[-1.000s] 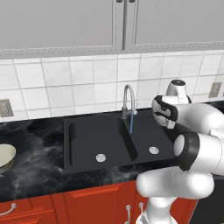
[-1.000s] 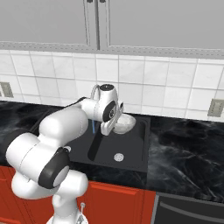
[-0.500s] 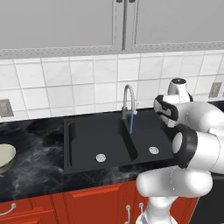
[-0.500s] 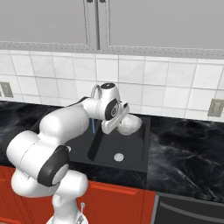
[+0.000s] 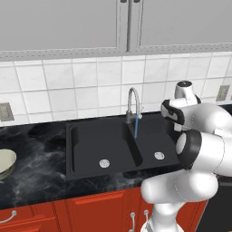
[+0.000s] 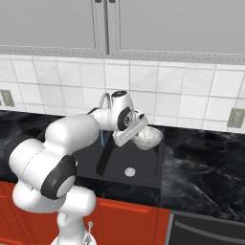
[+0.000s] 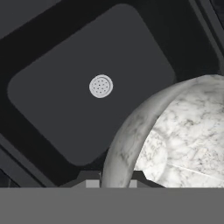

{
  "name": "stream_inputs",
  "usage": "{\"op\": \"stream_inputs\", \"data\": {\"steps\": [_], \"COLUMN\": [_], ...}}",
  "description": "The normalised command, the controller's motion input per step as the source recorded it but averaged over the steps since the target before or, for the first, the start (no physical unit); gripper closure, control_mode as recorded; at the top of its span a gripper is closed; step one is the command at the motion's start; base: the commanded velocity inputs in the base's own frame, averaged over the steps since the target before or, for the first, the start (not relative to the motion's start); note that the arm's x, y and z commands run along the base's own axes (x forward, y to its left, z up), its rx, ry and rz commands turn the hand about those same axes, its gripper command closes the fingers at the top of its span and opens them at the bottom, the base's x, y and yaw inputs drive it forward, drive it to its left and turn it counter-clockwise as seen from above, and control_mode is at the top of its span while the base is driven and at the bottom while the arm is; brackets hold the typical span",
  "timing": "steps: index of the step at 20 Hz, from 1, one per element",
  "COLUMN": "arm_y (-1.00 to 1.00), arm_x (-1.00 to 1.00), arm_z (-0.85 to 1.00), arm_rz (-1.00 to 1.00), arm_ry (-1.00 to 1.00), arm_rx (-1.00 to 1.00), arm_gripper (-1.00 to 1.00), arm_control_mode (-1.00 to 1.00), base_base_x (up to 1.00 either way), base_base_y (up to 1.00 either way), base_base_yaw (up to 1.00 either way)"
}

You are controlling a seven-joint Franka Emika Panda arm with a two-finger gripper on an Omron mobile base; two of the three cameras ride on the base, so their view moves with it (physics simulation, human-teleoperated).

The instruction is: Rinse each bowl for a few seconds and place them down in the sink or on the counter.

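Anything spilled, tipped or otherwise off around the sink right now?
Nothing spilled or damaged. The claw is shut on the rim of the white-grey bowl, held tilted over the sink beside the running faucet. The greenish bowl sits upright on the counter, far left.

greenish bowl point(image 5: 5, 163) cut by frame edge, fingertips behind white bowl point(image 7: 175, 131) rim

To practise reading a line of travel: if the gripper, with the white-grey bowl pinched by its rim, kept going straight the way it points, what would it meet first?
Probably the floor of the sink basin, near its round drain, which lies ahead of the gripper with nothing between. The held white-grey bowl might touch first; depth is unclear.
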Motion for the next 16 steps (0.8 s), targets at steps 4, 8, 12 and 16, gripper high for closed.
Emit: {"op": "stream_inputs", "data": {"steps": [4, 8, 12, 16], "arm_y": [-0.24, -0.19, -0.20, -0.24], "arm_x": [0.06, 0.11, 0.16, 0.15], "arm_z": [0.00, 0.00, 0.00, 0.00], "arm_rz": [-0.13, -0.09, -0.07, -0.05], "arm_ry": [0.00, 0.00, 0.01, 0.03], "arm_rx": [-0.03, -0.04, -0.03, -0.01], "arm_gripper": [1.00, 1.00, 1.00, 1.00], "arm_control_mode": [-1.00, -1.00, -1.00, -1.00], "base_base_x": [0.00, 0.00, 0.00, 0.00], "base_base_y": [0.00, 0.00, 0.00, 0.00], "base_base_yaw": [0.00, 0.00, 0.00, 0.00]}}
